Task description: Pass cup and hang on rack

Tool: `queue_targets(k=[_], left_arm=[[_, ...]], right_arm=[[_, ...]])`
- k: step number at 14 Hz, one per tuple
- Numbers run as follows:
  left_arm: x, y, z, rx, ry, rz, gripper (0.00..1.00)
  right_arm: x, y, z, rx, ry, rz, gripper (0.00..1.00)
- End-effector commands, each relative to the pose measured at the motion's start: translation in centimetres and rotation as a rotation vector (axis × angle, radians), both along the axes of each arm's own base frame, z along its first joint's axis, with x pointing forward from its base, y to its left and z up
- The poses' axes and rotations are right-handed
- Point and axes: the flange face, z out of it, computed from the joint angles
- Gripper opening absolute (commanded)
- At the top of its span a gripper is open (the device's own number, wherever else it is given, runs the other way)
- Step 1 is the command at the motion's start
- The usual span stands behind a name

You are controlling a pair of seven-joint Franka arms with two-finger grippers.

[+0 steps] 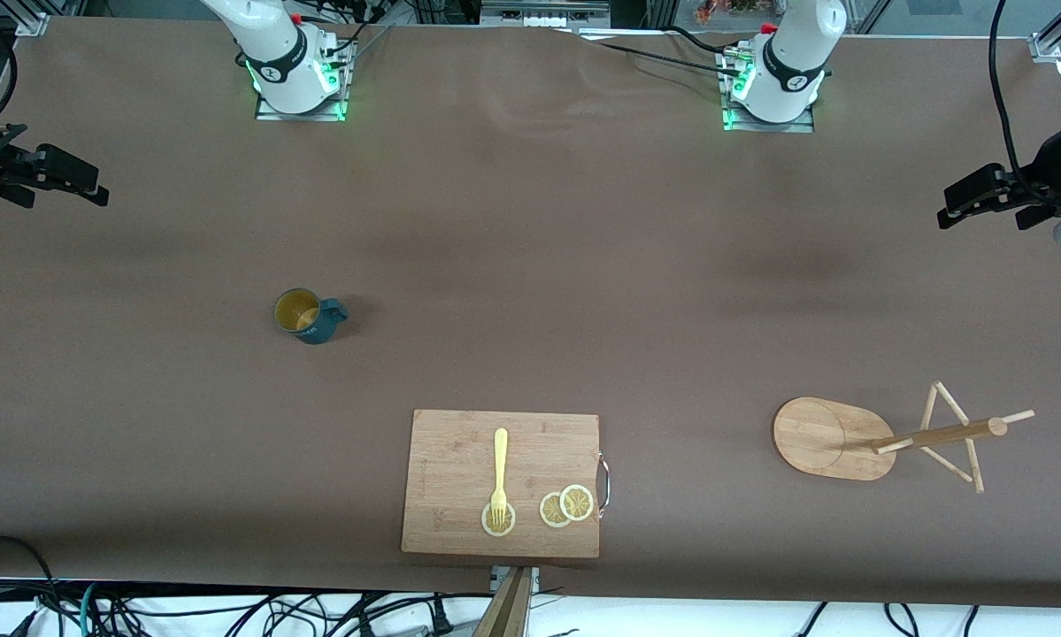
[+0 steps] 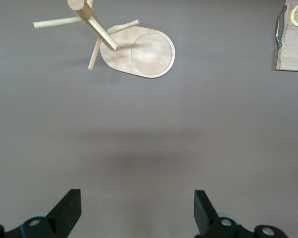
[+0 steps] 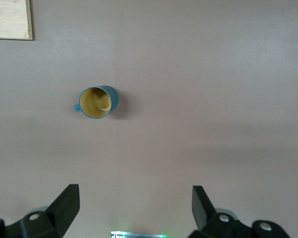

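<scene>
The cup (image 1: 304,315), dark teal with a yellowish inside, stands upright on the brown table toward the right arm's end, its handle pointing toward the table's middle. It also shows in the right wrist view as the cup (image 3: 97,102). The bamboo rack (image 1: 835,438) rests on its oval base toward the left arm's end, nearer the front camera than the cup; its pegs are bare. The left wrist view shows the rack (image 2: 149,49) too. My right gripper (image 1: 96,188) (image 3: 136,196) hovers open and empty over its end of the table. My left gripper (image 1: 948,205) (image 2: 137,198) hovers open and empty over its end.
A rectangular wooden cutting board (image 1: 501,482) lies near the table's front edge in the middle, carrying a yellow fork (image 1: 499,469) and lemon slices (image 1: 566,506). Both arm bases (image 1: 296,66) (image 1: 773,75) stand along the table edge farthest from the front camera.
</scene>
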Motion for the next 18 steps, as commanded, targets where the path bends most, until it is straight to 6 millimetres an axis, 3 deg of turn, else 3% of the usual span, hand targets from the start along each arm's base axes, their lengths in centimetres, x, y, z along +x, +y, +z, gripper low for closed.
queue_targets(k=[1, 6, 10, 13, 16, 18], left_arm=[[0.3, -0.1, 0.5, 0.020, -0.009, -0.020, 1.00], [0.3, -0.1, 0.5, 0.020, -0.010, -0.020, 1.00], [0.3, 0.0, 0.5, 0.020, -0.009, -0.020, 1.00], [0.3, -0.1, 0.5, 0.020, -0.009, -0.021, 1.00], [0.3, 0.0, 0.5, 0.020, -0.009, -0.020, 1.00], [0.3, 0.0, 0.5, 0.020, -0.009, -0.020, 1.00]], right_arm=[[-0.1, 0.7, 0.5, -0.013, 0.000, 0.013, 0.99], [-0.3, 1.0, -0.2, -0.029, 0.045, 0.026, 1.00], [-1.5, 1.5, -3.6, -0.022, 0.247, 0.026, 0.99], [-1.2, 3.0, -5.2, -0.049, 0.243, -0.049, 1.00], [-0.2, 5.9, -8.8, -0.073, 0.138, -0.121, 1.00], [0.4, 6.3, -13.6, -0.062, 0.038, -0.118, 1.00]])
